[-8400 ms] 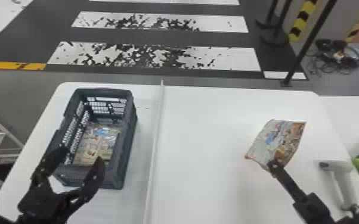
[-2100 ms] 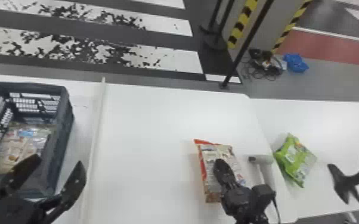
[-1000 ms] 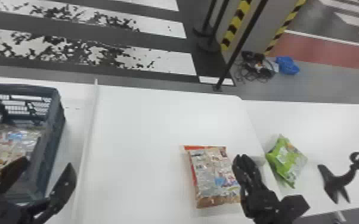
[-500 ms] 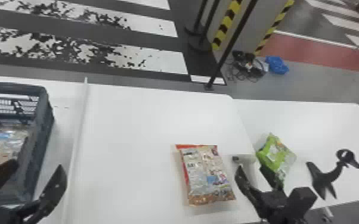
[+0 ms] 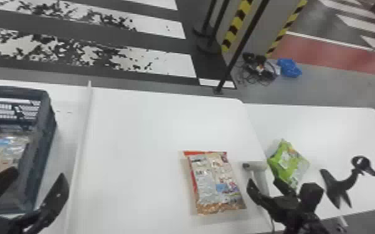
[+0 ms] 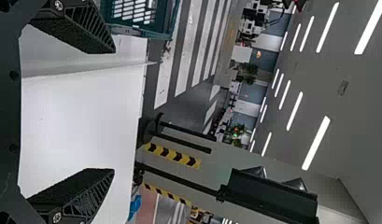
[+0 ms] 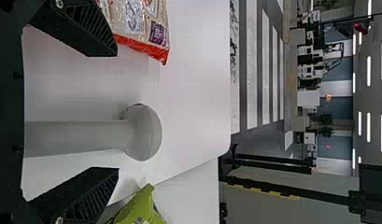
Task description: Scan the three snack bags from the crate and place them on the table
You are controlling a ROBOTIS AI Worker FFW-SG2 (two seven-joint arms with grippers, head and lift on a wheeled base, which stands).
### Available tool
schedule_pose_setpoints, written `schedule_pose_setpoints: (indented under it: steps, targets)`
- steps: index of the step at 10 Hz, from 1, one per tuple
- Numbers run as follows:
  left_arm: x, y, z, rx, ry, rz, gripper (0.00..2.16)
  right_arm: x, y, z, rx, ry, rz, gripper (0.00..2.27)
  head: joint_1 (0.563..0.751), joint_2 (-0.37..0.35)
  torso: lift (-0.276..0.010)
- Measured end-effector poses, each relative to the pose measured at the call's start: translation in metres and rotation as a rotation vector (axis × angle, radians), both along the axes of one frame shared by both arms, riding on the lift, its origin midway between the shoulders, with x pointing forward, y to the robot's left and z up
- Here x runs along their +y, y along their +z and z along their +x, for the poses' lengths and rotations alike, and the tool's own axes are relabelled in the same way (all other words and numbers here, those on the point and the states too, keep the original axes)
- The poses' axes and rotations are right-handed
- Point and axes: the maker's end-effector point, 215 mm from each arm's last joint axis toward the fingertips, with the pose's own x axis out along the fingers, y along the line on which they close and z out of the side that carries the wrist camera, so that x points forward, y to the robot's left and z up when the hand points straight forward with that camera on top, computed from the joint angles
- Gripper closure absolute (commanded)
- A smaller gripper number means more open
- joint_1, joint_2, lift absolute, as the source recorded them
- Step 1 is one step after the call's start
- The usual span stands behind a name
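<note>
We identify the largest item first: the broad, flat white counter (image 5: 140, 130), with a second white counter (image 5: 327, 124) adjoining on the right. On the far left, we find the dark, slatted plastic crate (image 5: 42, 149), which holds printed clear snack packaging (image 5: 6, 149); we cannot tell how many bags it contains. The red-edged, clear printed snack bag (image 5: 218, 183) lies flat on the main counter, just left of the scanning tool, its long axis running roughly away from us. The crumpled green bag (image 5: 286, 161) lies on the second counter. Our left pincer (image 5: 39, 173) is released, beside the crate. Our right pincer (image 5: 264, 182) is also released, its fingers parted to either side of the pale grey, pistol-shaped plastic scanner (image 7: 144, 133). The scanner's handle runs lengthwise between those fingers, its head pointing away from the palm. We judge the step in hand to be scanner pickup, with the right pincer nearer and suitably aligned. We advise centring on the handle before closing; an off-centre closure could turn the scanner or push it against the bag.
</note>
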Motion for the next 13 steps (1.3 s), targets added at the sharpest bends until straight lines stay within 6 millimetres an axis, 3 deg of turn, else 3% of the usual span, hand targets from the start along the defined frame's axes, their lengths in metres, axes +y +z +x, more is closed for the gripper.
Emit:
schedule_pose_setpoints:
  steps: [3, 4, 5, 6, 7, 10, 13]
  targets:
    - [0.002, 0.000, -0.003, 0.001, 0.000, 0.002, 0.09, -0.020, -0.021, 0.006, 0.058, -0.007, -0.015, 0.12, 0.695, -0.350, -0.037]
    - [0.002, 0.001, -0.003, 0.000, -0.001, 0.003, 0.09, -0.024, -0.026, 0.007, 0.073, -0.005, -0.019, 0.26, 0.695, -0.350, -0.037]
    - [0.002, 0.001, -0.004, -0.001, -0.004, 0.002, 0.09, -0.030, -0.031, 0.008, 0.088, -0.007, -0.020, 0.63, 0.695, -0.350, -0.037]
    - [0.002, 0.002, -0.004, -0.002, -0.005, 0.002, 0.09, -0.034, -0.037, 0.008, 0.109, -0.002, -0.014, 1.96, 0.695, -0.350, -0.037]
    - [0.002, 0.003, -0.004, -0.004, -0.005, 0.002, 0.09, -0.036, -0.044, 0.006, 0.141, 0.000, -0.007, 2.22, 0.695, -0.350, -0.037]
    - [0.002, 0.003, -0.004, -0.005, -0.005, 0.002, 0.09, -0.029, -0.044, 0.011, 0.140, 0.031, -0.029, 2.22, 0.695, -0.350, -0.037]
    - [0.003, 0.003, -0.002, -0.006, -0.004, 0.003, 0.09, -0.025, -0.021, 0.006, 0.046, -0.028, -0.051, 2.22, 0.695, -0.350, -0.037]
